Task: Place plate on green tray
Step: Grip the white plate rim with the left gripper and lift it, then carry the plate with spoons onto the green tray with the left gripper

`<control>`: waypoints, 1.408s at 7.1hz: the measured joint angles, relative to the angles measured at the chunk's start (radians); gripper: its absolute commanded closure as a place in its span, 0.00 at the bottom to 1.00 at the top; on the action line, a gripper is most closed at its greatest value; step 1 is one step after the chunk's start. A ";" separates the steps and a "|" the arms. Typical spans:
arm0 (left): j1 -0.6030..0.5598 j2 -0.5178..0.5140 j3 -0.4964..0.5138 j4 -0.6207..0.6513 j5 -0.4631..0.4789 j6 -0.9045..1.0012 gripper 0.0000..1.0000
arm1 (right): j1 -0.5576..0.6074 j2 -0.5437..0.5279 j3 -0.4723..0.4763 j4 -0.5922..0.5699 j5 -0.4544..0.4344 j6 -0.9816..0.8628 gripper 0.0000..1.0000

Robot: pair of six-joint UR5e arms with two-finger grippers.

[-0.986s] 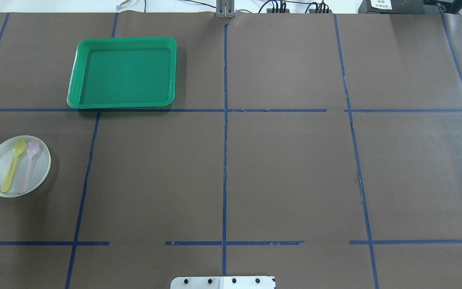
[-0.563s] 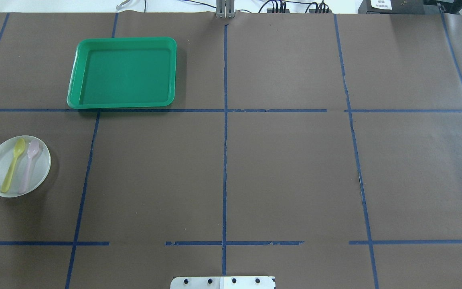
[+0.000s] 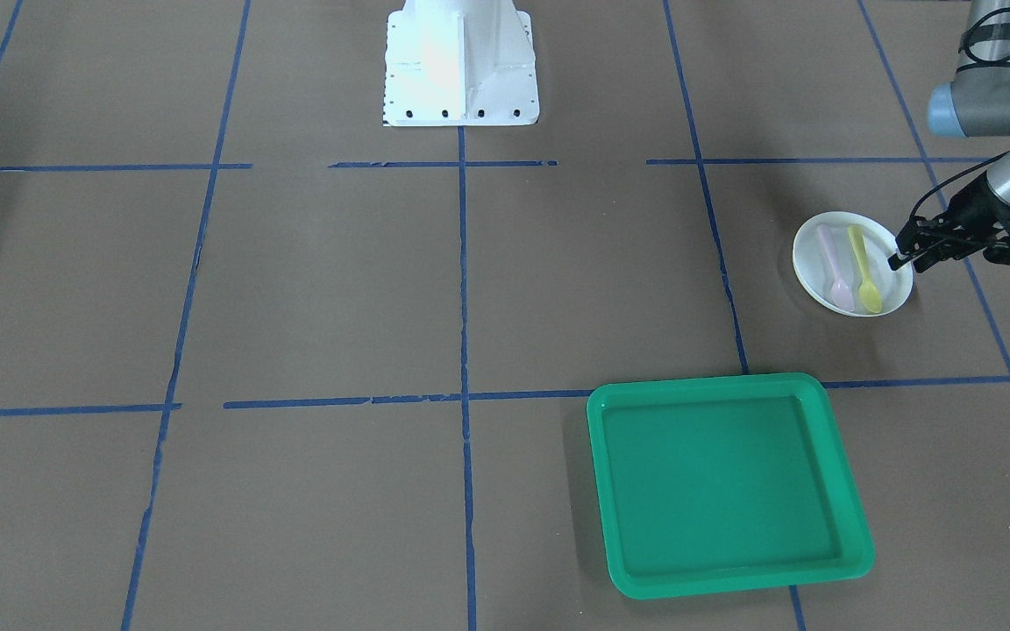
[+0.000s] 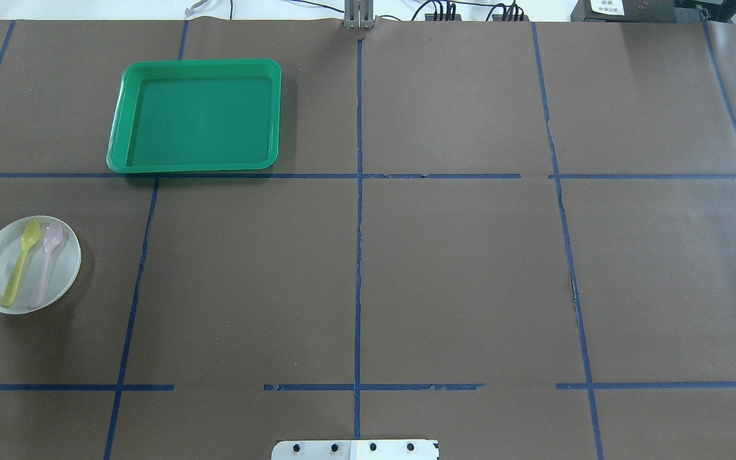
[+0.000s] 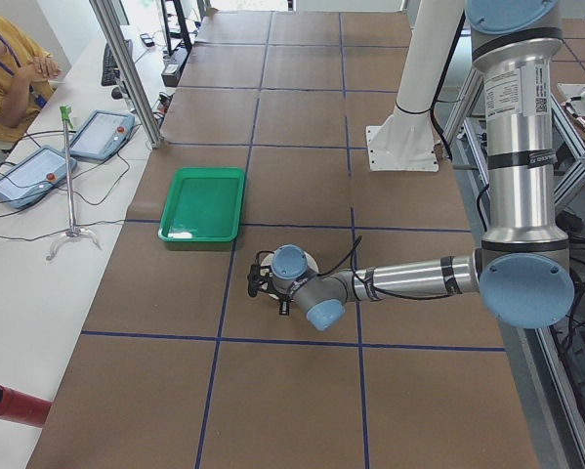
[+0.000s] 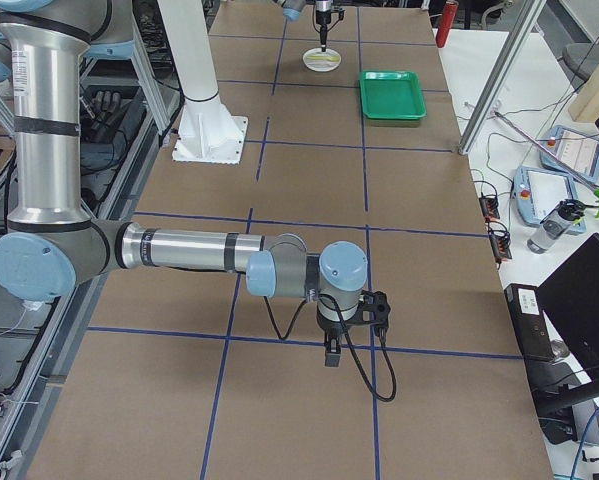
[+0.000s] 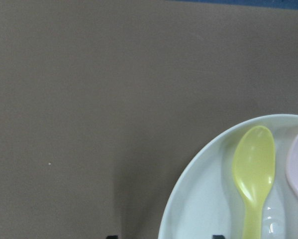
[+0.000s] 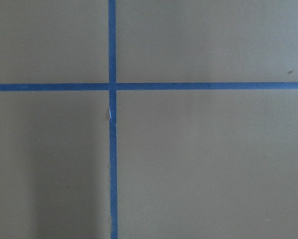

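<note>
The small white plate lies at the table's left side and carries a yellow spoon and a pink spoon; it also shows in the front view. The green tray lies empty, farther back and to the right of the plate. My left gripper is open and hangs at the plate's outer rim. In the left wrist view its two fingertips straddle the rim of the plate. My right gripper shows only in the exterior right view, over bare table far from the plate; I cannot tell whether it is open or shut.
Brown paper with blue tape lines covers the table. The robot's white base stands at the near-middle edge. An operator sits with tablets beyond the far side. The right wrist view shows only a tape cross.
My left gripper has come in from the table's left edge to the plate's rim, then hardly moved. The plate, spoons and tray have not moved.
</note>
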 measured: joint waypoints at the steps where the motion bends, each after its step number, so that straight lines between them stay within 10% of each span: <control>1: 0.000 -0.001 -0.001 0.000 -0.003 0.000 1.00 | 0.000 0.000 0.000 0.000 0.000 0.000 0.00; 10: -0.122 -0.159 -0.076 0.130 -0.184 -0.001 1.00 | 0.000 0.000 0.000 0.001 -0.001 0.000 0.00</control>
